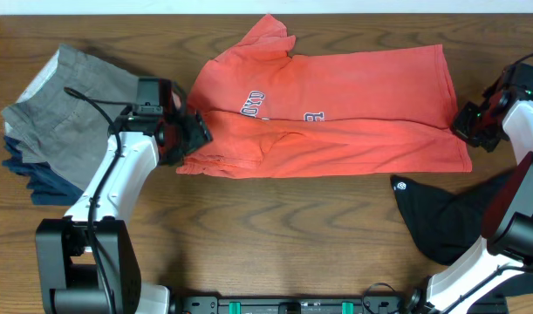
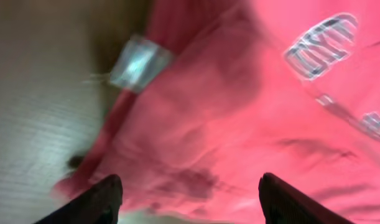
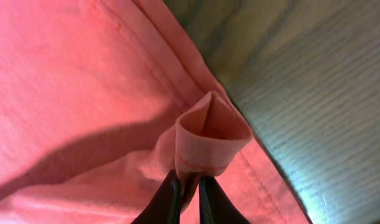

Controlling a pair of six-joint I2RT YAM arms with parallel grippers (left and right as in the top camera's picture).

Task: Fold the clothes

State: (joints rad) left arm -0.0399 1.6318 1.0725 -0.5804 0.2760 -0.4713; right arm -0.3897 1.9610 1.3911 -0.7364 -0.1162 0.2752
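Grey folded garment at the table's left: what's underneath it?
Dark blue folded fabric pokes out beneath the grey folded garment along its lower-left edge, on the brown wooden table. The grey garment hides how many pieces are stacked there.

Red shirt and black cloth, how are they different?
The red shirt is bigger and spread out; the black cloth is bunched. The red shirt has letters; the black cloth a tiny white logo. The right gripper pinches the red shirt, not the black cloth. Both are soft fabric.
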